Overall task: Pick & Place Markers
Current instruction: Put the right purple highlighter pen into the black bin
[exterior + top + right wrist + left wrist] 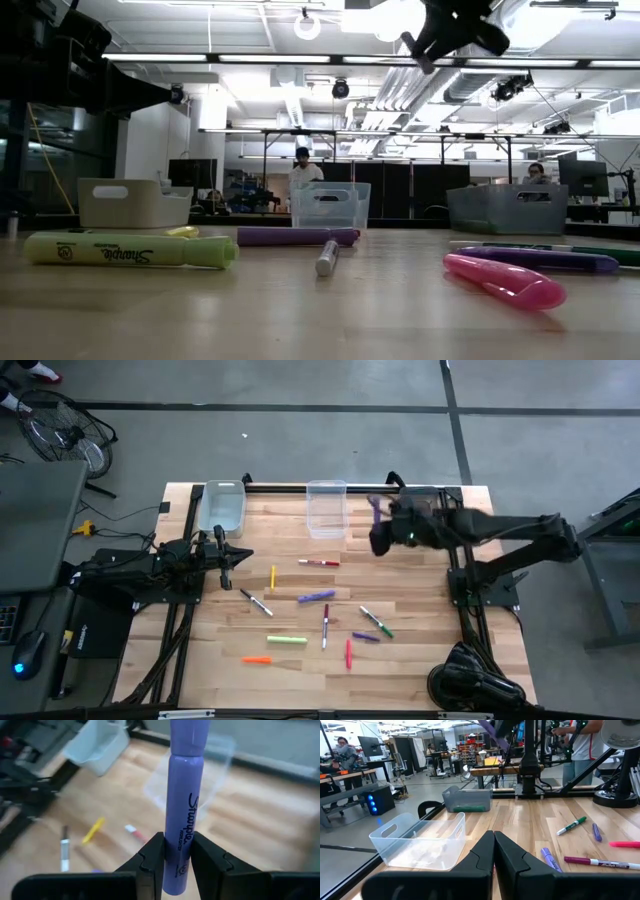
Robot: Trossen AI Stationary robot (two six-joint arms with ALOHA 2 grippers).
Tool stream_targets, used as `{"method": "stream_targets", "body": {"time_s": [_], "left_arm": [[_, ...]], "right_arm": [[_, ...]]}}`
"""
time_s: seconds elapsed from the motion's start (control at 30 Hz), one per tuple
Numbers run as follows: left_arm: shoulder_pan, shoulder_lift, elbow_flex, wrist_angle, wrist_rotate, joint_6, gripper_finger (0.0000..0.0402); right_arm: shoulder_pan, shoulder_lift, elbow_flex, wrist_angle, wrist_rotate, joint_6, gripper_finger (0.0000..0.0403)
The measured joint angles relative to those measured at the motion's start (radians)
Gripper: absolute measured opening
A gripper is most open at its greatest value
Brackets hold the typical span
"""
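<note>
Right wrist view shows the right gripper (176, 854) clamped on a purple marker (184, 795), a smooth round plastic barrel with black lettering, standing up between the fingers. From above, that gripper (384, 532) hangs just right of the clear bin (326, 509), a thin-walled rectangular tub with cut-out handles. To do this well, I would carry the marker over the bin's middle, lower it, then release, since a slick cylinder can bounce or roll off a rim. Other markers (317, 597) lie scattered on the wooden table (420, 650) in front of the bin. The left gripper (226, 555) waits with fingers together, left of the bin.
</note>
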Motion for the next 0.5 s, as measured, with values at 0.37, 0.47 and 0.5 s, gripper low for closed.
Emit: {"method": "stream_targets", "body": {"time_s": [0.37,0.47,0.5], "left_arm": [[0.000,0.000,0.000,0.000,0.000,0.000,0.0001],[0.000,0.000,0.000,0.000,0.000,0.000,0.0001],[0.000,0.000,0.000,0.000,0.000,0.000,0.0001]], "right_arm": [[-0.225,0.000,0.121,-0.212,-0.045,-0.173,0.0073],[-0.288,0.000,0.121,-0.237,-0.062,-0.186,0.0073],[-0.309,0.000,0.121,-0.246,-0.062,-0.186,0.0073]]}}
